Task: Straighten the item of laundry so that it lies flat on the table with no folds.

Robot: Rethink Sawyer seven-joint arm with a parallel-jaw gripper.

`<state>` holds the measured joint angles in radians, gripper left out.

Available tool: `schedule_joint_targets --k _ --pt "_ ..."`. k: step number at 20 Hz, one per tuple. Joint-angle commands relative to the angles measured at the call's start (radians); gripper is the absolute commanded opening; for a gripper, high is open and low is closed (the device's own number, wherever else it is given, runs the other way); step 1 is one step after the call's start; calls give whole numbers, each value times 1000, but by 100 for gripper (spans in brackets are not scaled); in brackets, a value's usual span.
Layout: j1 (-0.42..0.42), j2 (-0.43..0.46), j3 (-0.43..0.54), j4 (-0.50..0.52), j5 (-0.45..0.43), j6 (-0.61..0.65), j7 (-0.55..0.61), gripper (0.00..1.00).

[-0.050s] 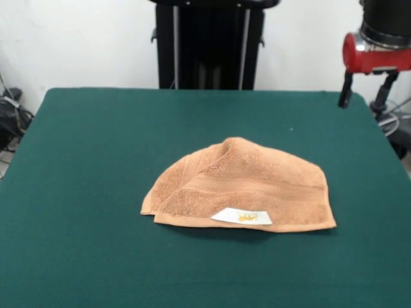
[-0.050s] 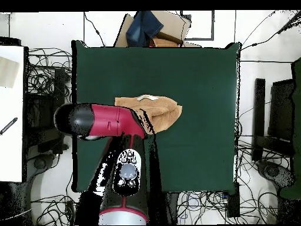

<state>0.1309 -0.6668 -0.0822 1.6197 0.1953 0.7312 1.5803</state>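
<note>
The small orange-tan terry towel lies a little nearer than the middle of the large rectangular worktop with its dark green felt-like top, slightly towards the right in the front view. It is not flat: its near edge runs fairly straight along the felt, while the far part is folded over and bunched into a rounded hump, so the cloth forms a rough dome shape with a second layer showing at its left corner. A woven band stripe crosses the upper layer, and a white label with a yellow mark sits at the near hem. Beside the towel, to its right in the front view, the red and black arm hangs with its pincer raised clear of the felt; two dark fingers stand apart with nothing between them. In the overhead view the arm's red casing covers part of the towel.
</note>
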Motion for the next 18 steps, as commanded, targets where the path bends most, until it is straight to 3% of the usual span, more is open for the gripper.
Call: schedule_joint_targets --k 1,6,12,18 --pt "-2 43 -14 22 -13 -27 231 100" --pt "-6 65 -2 69 29 -89 275 100" --pt "50 109 -61 -21 3 -8 325 100" --pt "68 132 -69 -58 36 -6 348 100"
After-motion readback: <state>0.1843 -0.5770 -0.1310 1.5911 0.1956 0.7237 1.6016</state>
